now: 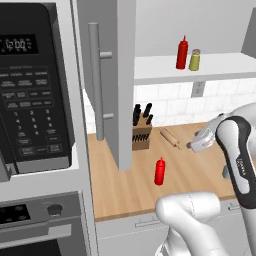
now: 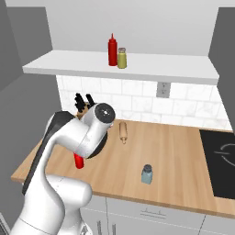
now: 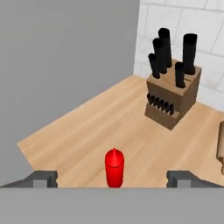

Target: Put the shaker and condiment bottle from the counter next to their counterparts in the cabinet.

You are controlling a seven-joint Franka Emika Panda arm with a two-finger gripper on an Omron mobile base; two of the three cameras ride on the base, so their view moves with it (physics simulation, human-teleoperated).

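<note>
The gripper (image 3: pixel 113 178) stands wide open and empty, lined up on the condiment bottle (image 3: pixel 114 168) on the counter (image 3: pixel 87 127). The step in hand looks like the approach; next it should move closer and close around the bottle's body.

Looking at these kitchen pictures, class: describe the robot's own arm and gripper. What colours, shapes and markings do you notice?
The arm is built of glossy white rounded segments with dark grey bands at the joints. One dark band carries small pale lettering, too small to read. A round pale cap with small dark dots closes one joint. The gripper ends in two small dark grey blocky fingertips. No cables show.
</note>
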